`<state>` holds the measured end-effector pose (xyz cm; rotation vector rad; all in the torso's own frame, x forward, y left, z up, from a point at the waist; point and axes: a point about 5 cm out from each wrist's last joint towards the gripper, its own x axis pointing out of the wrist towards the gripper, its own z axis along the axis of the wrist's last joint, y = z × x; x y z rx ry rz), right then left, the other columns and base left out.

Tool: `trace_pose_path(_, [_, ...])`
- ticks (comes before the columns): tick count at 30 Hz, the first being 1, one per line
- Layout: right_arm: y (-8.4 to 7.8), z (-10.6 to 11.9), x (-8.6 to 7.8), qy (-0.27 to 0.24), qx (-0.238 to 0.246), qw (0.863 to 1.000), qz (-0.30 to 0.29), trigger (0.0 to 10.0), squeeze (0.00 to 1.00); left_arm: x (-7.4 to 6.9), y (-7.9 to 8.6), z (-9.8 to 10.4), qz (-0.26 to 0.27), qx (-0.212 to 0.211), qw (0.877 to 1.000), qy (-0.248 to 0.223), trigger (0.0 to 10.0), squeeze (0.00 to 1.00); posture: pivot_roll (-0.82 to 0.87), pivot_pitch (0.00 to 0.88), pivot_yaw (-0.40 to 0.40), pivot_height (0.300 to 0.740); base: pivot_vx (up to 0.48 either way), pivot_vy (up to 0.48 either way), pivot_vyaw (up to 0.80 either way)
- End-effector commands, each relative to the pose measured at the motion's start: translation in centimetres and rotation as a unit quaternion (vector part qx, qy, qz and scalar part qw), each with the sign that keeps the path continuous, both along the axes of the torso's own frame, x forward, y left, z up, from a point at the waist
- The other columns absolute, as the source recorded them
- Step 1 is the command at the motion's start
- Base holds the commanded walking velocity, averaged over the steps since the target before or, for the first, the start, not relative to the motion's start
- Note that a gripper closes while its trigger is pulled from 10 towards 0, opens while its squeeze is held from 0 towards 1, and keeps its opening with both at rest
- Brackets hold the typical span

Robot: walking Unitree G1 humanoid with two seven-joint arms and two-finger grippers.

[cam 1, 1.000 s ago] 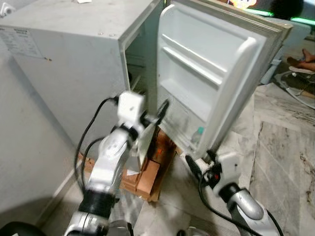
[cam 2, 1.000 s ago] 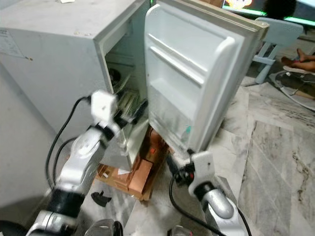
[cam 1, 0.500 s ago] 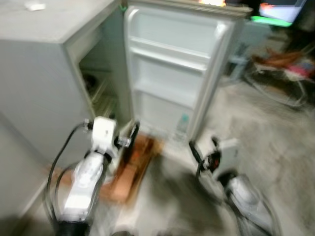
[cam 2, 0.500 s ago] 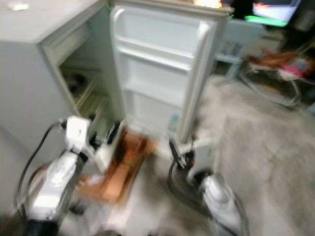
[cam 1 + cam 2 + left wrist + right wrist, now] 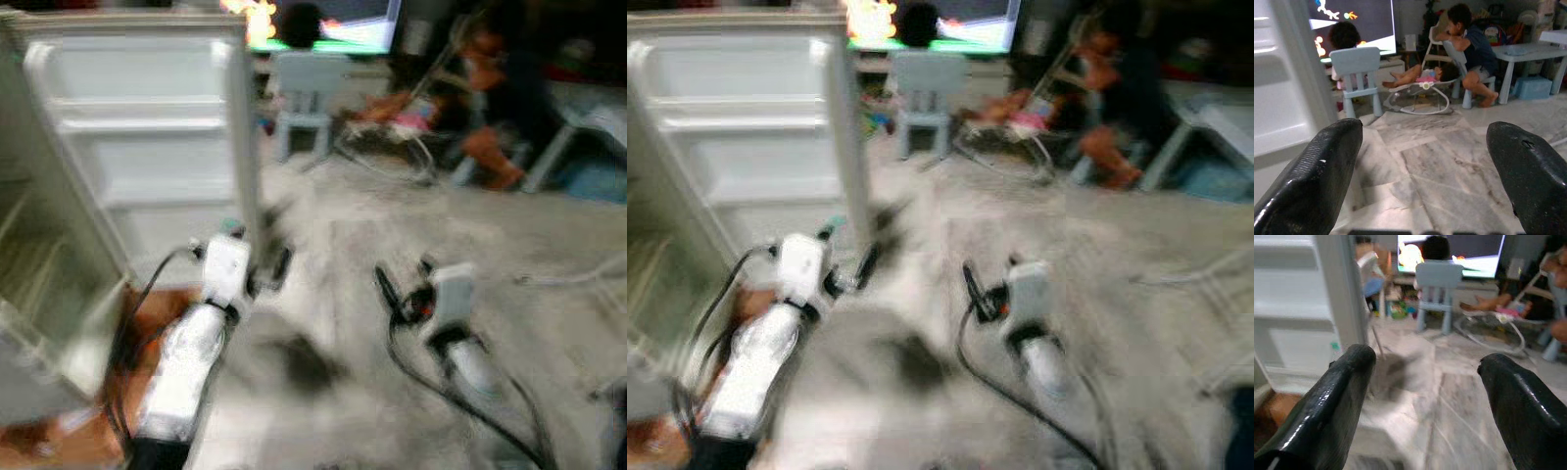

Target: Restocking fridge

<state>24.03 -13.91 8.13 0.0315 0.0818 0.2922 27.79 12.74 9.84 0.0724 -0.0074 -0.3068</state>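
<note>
Facing a chair (image 5: 1356,73) and bouncer (image 5: 1418,95) beyond the fridge door (image 5: 137,147), both end effectors released.

You have: white plastic fridge door (image 5: 137,147); grey-veined marble floor tiles (image 5: 1449,166); pale blue plastic chair (image 5: 1356,63); teal-capped clear bottle (image 5: 1334,346); glossy black gripper fingers (image 5: 1317,176).

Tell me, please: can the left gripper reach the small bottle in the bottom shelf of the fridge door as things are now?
Probably yes. The left gripper is open, holds nothing, and hangs just beside the fridge door, near the bottle on its lowest shelf. Nothing stands between them, though the view is blurred.
</note>
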Motion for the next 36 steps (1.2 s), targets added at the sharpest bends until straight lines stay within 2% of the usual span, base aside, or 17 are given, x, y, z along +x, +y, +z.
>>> trace_pose_path(1, [-0.1, 1.1, 0.6, -0.022, -0.005, 1.0, -0.002, 10.0, 0.0, 0.5, -0.2, 0.3, 0.005, 0.012, 1.0, -0.006, 10.0, 0.0, 0.04, 0.0, -0.011, 0.74, 0.412, -0.24, 0.0])
trace_pose_path(6, [0.1, 1.2, 0.7, -0.023, -0.005, 1.0, -0.003, 10.0, 0.0, 0.9, 0.0, 0.2, 0.022, 0.032, 0.999, -0.005, 10.0, 0.0, 0.04, 0.0, -0.011, 0.74, 0.426, -0.096, -0.39])
trace_pose_path(9, [0.1, 1.3, 0.8, -0.026, -0.004, 1.0, -0.005, 10.0, 0.0, 1.1, 0.1, 0.2, 0.03, 0.029, 0.999, -0.005, 10.0, 0.0, 0.04, 0.0, -0.01, 0.74, 0.472, 0.0, -0.78])
trace_pose_path(19, [0.2, 1.4, 0.7, -0.029, -0.003, 1.0, -0.004, 10.0, 0.0, 1.3, 0.5, 0.0, 0.056, 0.036, 0.998, -0.001, 10.0, 0.0, 0.04, 0.0, -0.007, 0.74, 0.48, 0.0, 0.0])
trace_pose_path(23, [0.5, 1.5, 0.6, -0.041, -0.013, 0.999, 0.015, 10.0, 0.0, 1.4, 0.7, 0.0, 0.064, 0.037, 0.997, -0.002, 10.0, 0.0, 0.04, 0.0, -0.008, 0.74, 0.48, 0.0, 0.0])
trace_pose_path(27, [0.6, 1.6, 0.5, -0.043, -0.011, 0.999, 0.016, 10.0, 0.0, 1.6, 0.9, -0.1, 0.076, 0.043, 0.996, -0.002, 10.0, 0.0, 0.04, 0.0, -0.008, 0.74, 0.472, 0.0, 0.55])
trace_pose_path(32, [0.5, 1.5, 0.6, -0.044, -0.012, 0.999, 0.013, 10.0, 0.0, 1.5, 0.3, 0.1, 0.053, 0.05, 0.997, -0.008, 10.0, 0.0, 0.04, 0.0, -0.007, 0.74, 0.477, 0.0, 0.64])
trace_pose_path(36, [0.5, 1.5, 0.6, -0.045, -0.013, 0.999, 0.013, 10.0, 0.0, 1.4, 0.4, -0.2, 0.065, 0.052, 0.997, -0.001, 10.0, 0.0, 0.04, 0.0, -0.006, 0.74, 0.48, 0.0, 0.62])
